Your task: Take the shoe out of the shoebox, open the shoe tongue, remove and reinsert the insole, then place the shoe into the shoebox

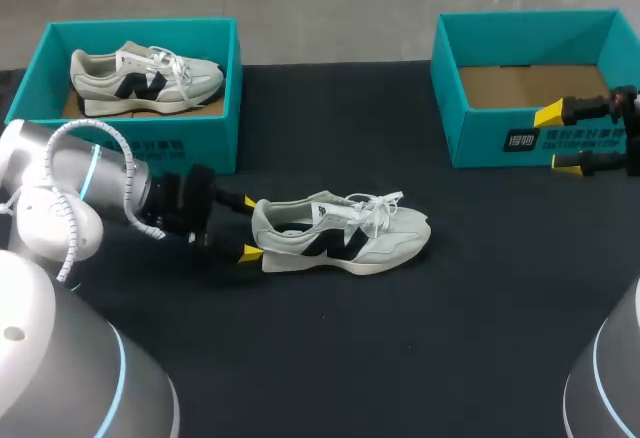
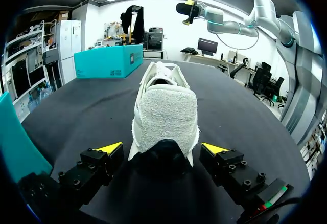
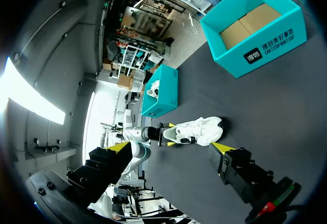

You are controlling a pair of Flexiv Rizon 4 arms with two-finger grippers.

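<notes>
So the white-and-grey lace-up sneaker (image 1: 340, 233) sits upright mid black table (image 1: 400, 358), toe to 3 o'clock, well off every edge. The left gripper (image 1: 249, 227) is spread wide, straddling the heel at 9 without pinching it. The right gripper (image 1: 557, 140) gapes wide too, by the front wall of the empty teal cardboard shoebox (image 1: 480, 148) at 2 o'clock. Loads of bare cloth from 4 to 8.

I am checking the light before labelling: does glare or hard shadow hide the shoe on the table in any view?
Head view: the shoe lies evenly lit on the matte black table, without glare. Left wrist view: its pale heel is bright, texture readable. Right wrist view: no glare either.
</notes>
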